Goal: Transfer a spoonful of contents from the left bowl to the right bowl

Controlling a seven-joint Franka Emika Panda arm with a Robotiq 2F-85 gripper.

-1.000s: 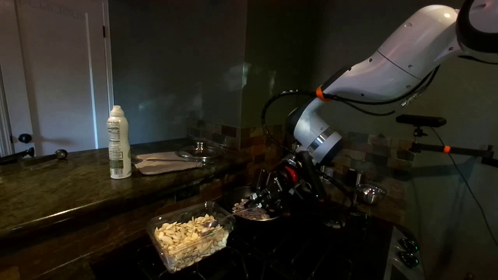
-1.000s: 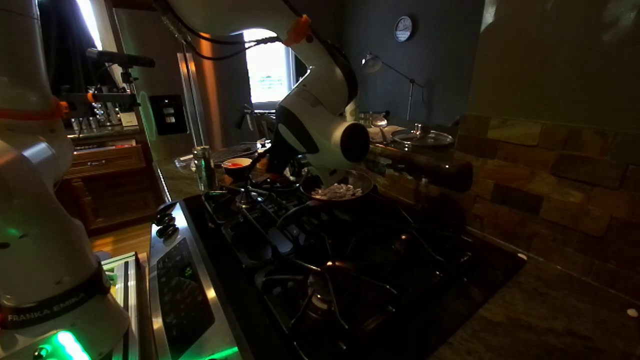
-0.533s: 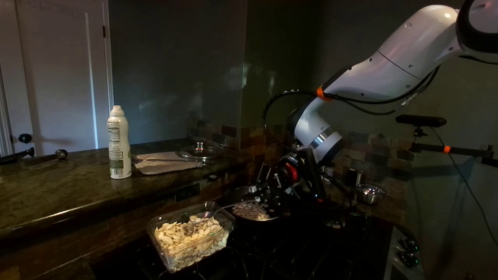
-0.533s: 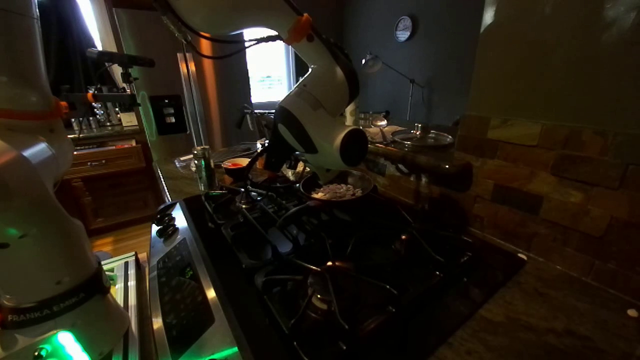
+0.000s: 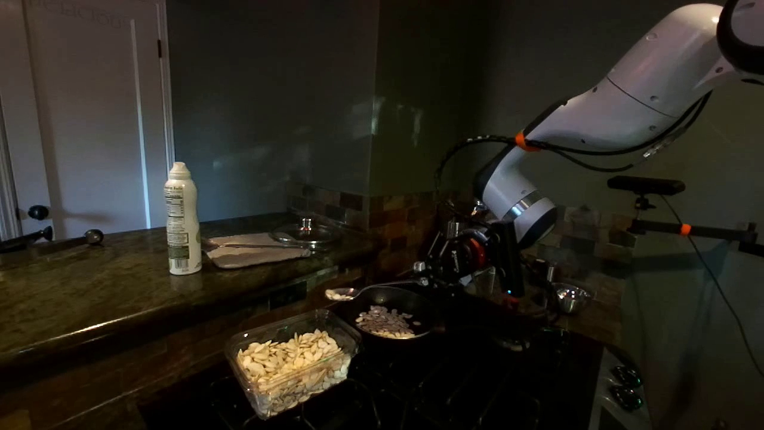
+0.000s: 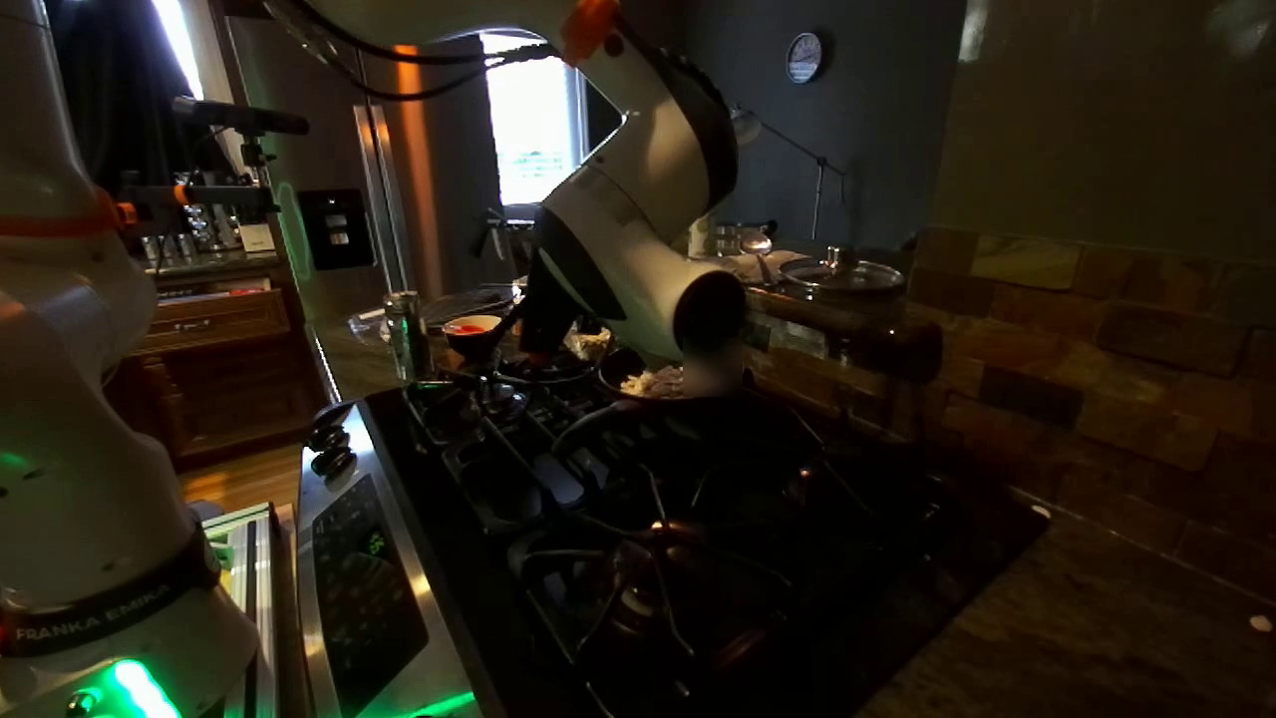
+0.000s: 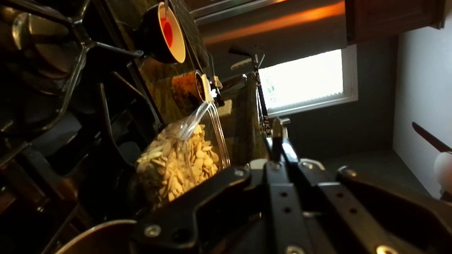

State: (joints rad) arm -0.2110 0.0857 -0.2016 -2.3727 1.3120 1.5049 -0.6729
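Spoon (image 5: 382, 285) holds seeds (image 5: 339, 294), apparently; arm base (image 6: 120, 623) reads FRANKA EMIKA.

In an exterior view, a clear rectangular plastic tub (image 5: 280, 330) is standing front-left of a round black metal pan (image 5: 412, 300); a long-handled silver metal spoon (image 5: 382, 285) is overlapping the pan's back-left rim.

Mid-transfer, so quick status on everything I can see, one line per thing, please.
Spoon: held, loaded with pale seeds.
Gripper: shut on the spoon's handle.
Clear tub: open, plenty of seeds inside.
Pan: uncovered, seeds in the bottom.
Bottle: upright.
Glass lid: lying knob up.
Dark bowl: upright, something red inside.
Metal bowl: upright, contents unclear.
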